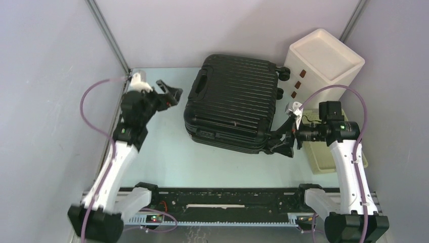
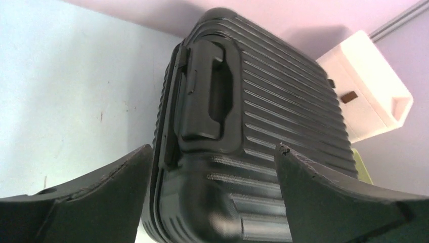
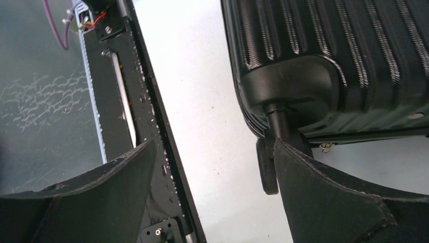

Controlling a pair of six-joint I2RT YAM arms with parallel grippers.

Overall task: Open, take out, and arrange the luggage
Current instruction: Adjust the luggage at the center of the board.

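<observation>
Near edge: black rail (image 1: 227, 202) w/ both arm bases. Worktop (image 1: 167, 157) pale, bare patch in front of the case.

R claw (image 1: 284, 143) low at the near-right corner of the luggage (image 1: 232, 101), jaws spread wide, nothing between them. R wrist view: one finger (image 3: 329, 202) just beside a caster wheel (image 3: 266, 169) under that corner; contact can't be told. Pale yellow basket (image 1: 329, 159) sits beneath the R arm, partly hidden by it.

Luggage = black ribbed hard-shell, lying flat mid-worktop, lid shut, wheels toward the right, side handle (image 1: 201, 85) toward the left.

L claw (image 1: 169, 93) raised left of the luggage, near the handle side but apart from it, jaws wide open, empty. L wrist view looks along the case past both fingers (image 2: 116, 187), handle in centre.

Far right: white drawer box (image 1: 324, 61) just beside the luggage's wheel end, against the back wall.
</observation>
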